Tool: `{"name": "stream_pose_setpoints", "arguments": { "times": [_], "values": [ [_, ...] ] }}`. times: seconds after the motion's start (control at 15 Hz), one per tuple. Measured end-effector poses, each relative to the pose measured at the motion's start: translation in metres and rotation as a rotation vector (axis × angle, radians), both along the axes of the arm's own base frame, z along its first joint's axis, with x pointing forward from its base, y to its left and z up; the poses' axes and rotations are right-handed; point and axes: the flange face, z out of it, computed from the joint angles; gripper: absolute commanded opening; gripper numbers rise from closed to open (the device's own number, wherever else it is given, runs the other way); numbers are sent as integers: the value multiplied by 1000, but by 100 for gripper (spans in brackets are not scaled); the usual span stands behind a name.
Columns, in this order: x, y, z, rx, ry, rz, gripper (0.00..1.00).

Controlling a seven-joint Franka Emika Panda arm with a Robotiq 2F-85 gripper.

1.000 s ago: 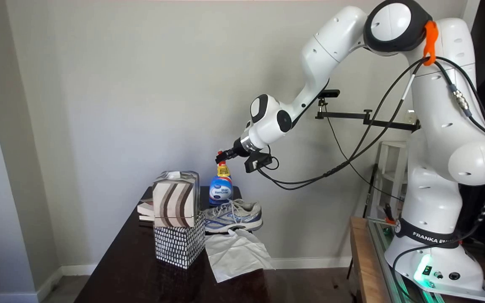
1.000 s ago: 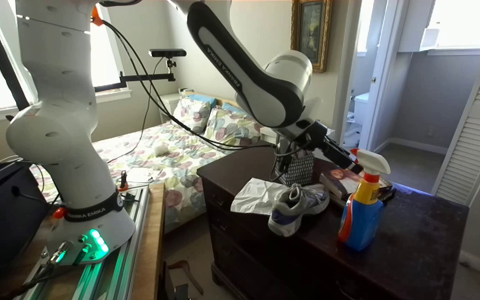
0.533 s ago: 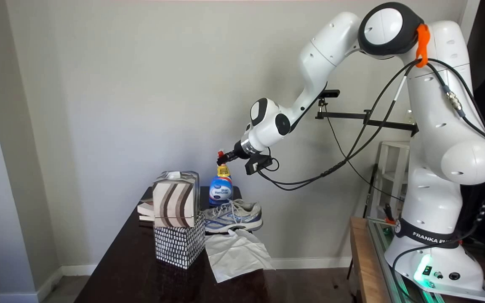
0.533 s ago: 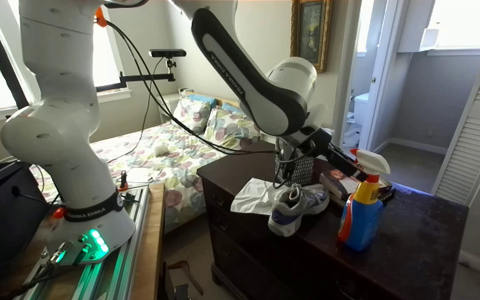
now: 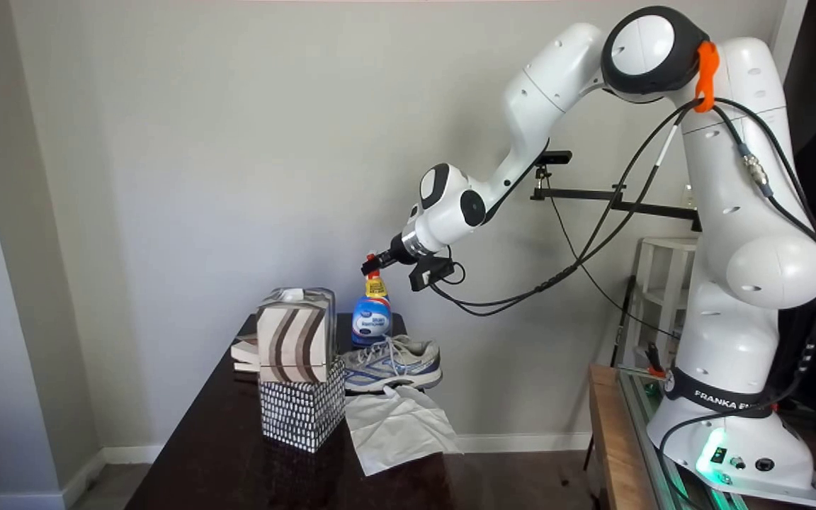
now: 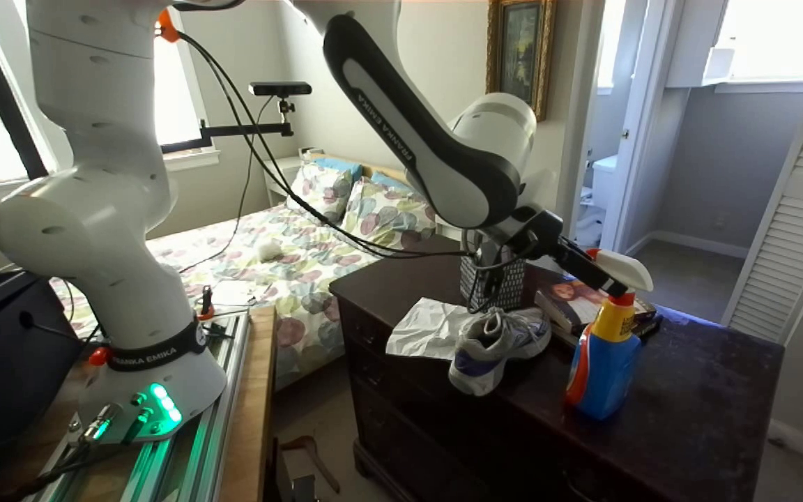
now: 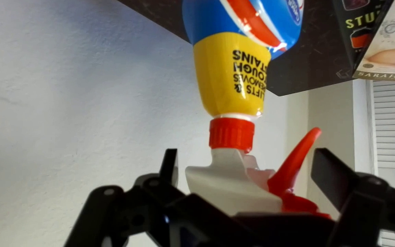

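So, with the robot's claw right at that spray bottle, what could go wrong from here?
In the wrist view, the gripper stands open with its fingers either side of the white spray head, and the red trigger juts toward one of them; closing might set off a squirt.

The tall bottle stands near the edge of the dresser, so a nudge at the top could tip it, perhaps right off.

The shoe nearby might get bumped if the bottle topples.

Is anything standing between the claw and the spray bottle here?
Nothing visible: in the wrist view, the spray bottle has its white top showing between the fingers of the open claw. The books and shoe lie lower, on the dresser.
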Motion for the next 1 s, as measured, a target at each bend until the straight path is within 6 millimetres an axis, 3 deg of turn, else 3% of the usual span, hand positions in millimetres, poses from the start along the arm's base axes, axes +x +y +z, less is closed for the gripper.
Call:
{"name": "stream_pose_setpoints", "arguments": {
  "times": [0.87, 1.0],
  "values": [
    [14, -12, -14, -32, 39, 57, 100],
    [15, -13, -15, -32, 42, 64, 90]
  ]
}}
